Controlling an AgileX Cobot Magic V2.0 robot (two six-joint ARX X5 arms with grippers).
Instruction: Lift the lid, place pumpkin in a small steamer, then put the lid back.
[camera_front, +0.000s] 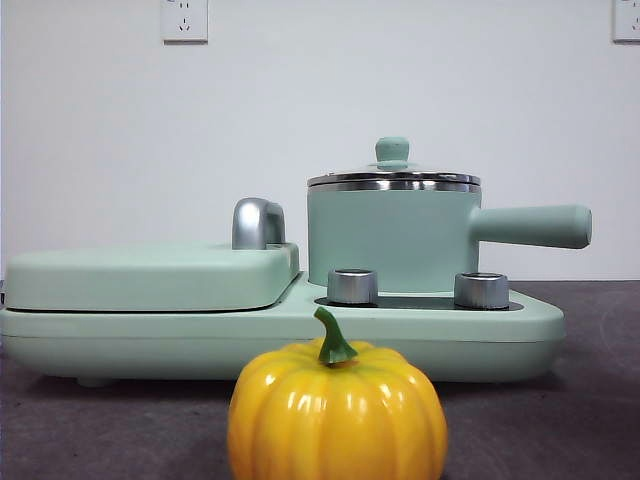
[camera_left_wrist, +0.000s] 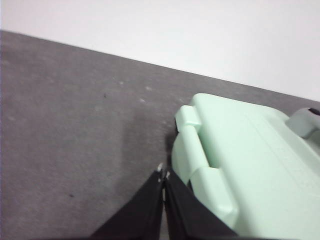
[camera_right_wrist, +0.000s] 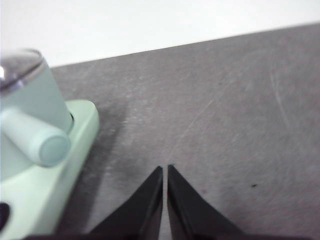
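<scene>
Front view: the pumpkin (camera_front: 337, 412) sits upright, nearest, stem up; behind it the small steamer (camera_front: 392, 238) stands on the wide base (camera_front: 520, 325), lid (camera_front: 393, 174) on, handle lying level toward the right. No writing is readable.

Left wrist view: the left gripper (camera_left_wrist: 163, 174) — jaws pressed together, empty — hovers over bare table (camera_left_wrist: 75, 125) beside the flat cover (camera_left_wrist: 250, 160).

Right wrist view: the right gripper (camera_right_wrist: 165, 170), likewise closed, is over open table.

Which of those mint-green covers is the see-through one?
The round lid sitting on the small steamer, with a steel rim and green knob. The flat rectangular cover with the chrome handle is solid.

left tool (camera_left_wrist: 164, 175) black, pointed, maybe metal-tipped, right tool (camera_right_wrist: 165, 169) black
</scene>
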